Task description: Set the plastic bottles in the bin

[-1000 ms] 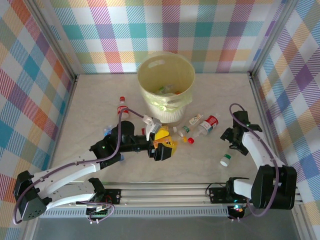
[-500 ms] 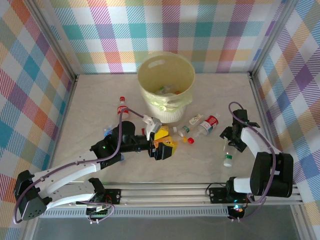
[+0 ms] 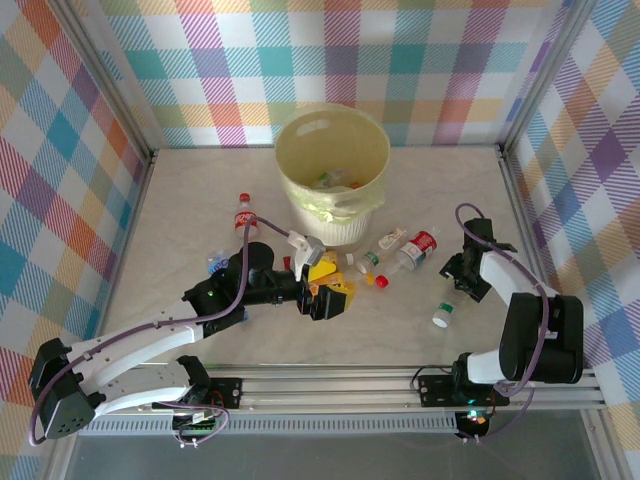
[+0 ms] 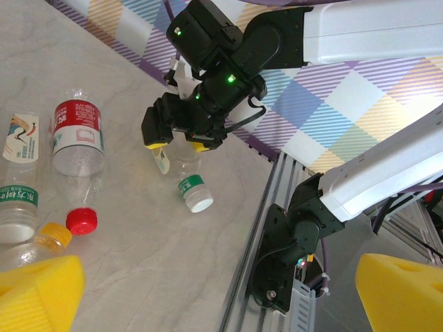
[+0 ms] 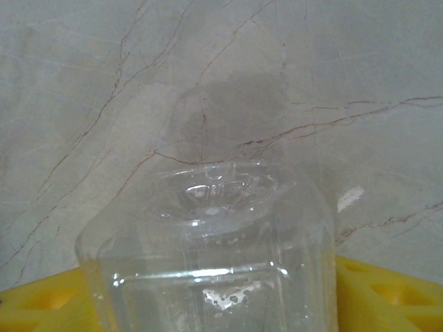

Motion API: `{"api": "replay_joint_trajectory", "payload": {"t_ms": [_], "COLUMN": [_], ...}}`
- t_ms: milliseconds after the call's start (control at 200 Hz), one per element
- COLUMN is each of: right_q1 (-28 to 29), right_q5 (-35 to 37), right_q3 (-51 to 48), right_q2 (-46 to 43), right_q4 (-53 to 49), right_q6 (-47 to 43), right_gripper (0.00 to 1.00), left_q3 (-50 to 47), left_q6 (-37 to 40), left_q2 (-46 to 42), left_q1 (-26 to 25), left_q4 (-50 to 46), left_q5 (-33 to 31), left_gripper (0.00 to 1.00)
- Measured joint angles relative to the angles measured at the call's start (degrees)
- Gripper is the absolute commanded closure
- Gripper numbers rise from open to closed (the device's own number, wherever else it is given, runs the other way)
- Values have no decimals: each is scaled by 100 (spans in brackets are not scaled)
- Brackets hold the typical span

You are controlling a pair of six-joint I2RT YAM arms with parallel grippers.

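Closing around the base of a clear bottle (image 4: 187, 184) with a green label and white cap, the right pincer (image 4: 177, 146) has its yellow pads (image 5: 387, 294) on either side of it, near the right side of the bench (image 3: 190, 190). The bottle's cap points toward the near edge. The left pincer (image 3: 333, 283) hangs wide open at mid-bench. The bin (image 3: 290, 150) stands at the far middle with bottles inside. A red-labelled bottle (image 3: 418, 247) lies between the bin and the right pincer.

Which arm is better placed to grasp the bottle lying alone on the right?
Right: the right gripper has its pads on both sides of the bottle. The left gripper hangs open, apart from it.
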Motion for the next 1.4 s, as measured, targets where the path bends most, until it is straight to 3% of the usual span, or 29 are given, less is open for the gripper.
{"api": "replay_joint_trajectory", "payload": {"t_ms": [365, 770, 1135, 1400], "right_q1": [-26, -31, -4, 570], "right_q5": [-111, -289, -879, -1119], "right_q3": [-59, -70, 1139, 2079], "right_q2": [-107, -1919, -2745, -2723], "right_q4": [155, 188, -37, 50], "right_q6": [13, -264, -573, -610], "right_gripper": [42, 46, 46, 47], "left_q3": [0, 24, 428, 680], "left_q6": [0, -20, 262, 535], "left_q2": [9, 9, -205, -310], "left_q1": [0, 0, -2, -2], "left_q4": [-11, -48, -702, -1145], "left_q5": [-46, -186, -562, -754], "left_gripper": [0, 0, 0, 0]}}
